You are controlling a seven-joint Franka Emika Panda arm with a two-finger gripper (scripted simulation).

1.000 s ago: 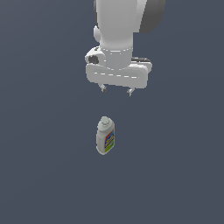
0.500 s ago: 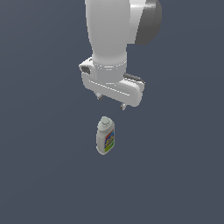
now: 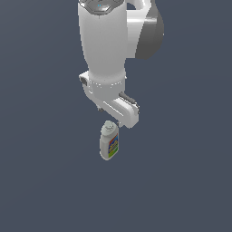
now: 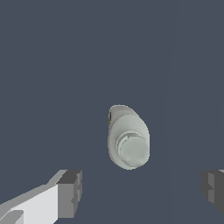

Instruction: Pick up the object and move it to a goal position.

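Note:
The object is a small white bottle (image 3: 109, 142) with a rounded grey-white cap and a blue, yellow, green and red label. It stands upright on the dark grey floor (image 3: 181, 181), cap pointing up. My gripper (image 3: 112, 118) hangs just above the cap end, not touching it. In the wrist view the bottle (image 4: 128, 138) shows cap first, just off the gap of the gripper (image 4: 141, 190). The two dark fingertips (image 4: 70, 192) stand wide apart: the gripper is open and empty.
The plain dark grey floor (image 4: 52, 65) fills both views. The white arm (image 3: 106, 50) rises above the bottle in the exterior view. No other object and no goal mark shows.
The arm has come lower and closer to the bottle, and the hand has turned about its axis. The bottle has not moved.

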